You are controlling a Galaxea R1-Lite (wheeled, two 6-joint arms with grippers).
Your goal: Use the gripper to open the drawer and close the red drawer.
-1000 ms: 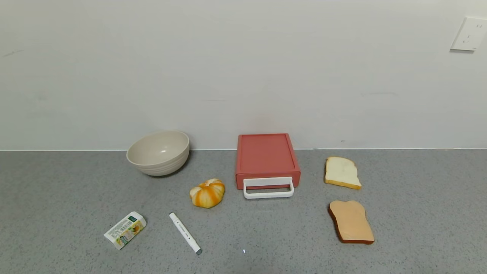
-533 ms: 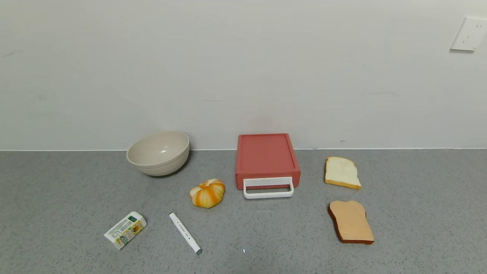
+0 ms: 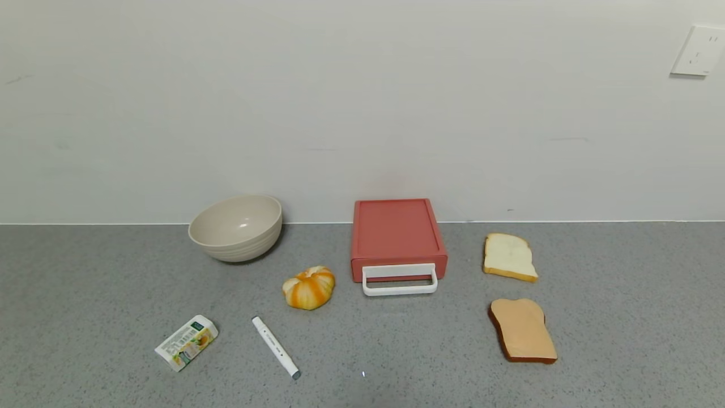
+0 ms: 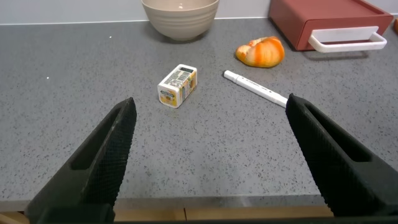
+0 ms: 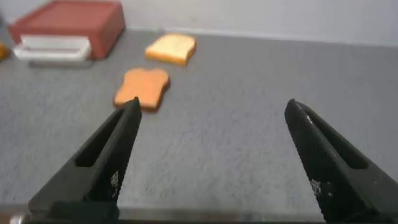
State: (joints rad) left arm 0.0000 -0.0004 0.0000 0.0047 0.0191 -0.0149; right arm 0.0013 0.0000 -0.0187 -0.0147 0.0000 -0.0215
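The salmon-red drawer box sits against the wall at the back middle of the grey counter, shut, with its white loop handle facing me. It also shows in the left wrist view and in the right wrist view. Neither gripper shows in the head view. My left gripper is open and empty over the counter's near edge on the left side. My right gripper is open and empty over the near edge on the right side, far from the drawer.
A beige bowl stands left of the drawer. A small orange croissant, a white marker and a small carton lie at front left. Two bread slices, one white and one brown, lie to the right.
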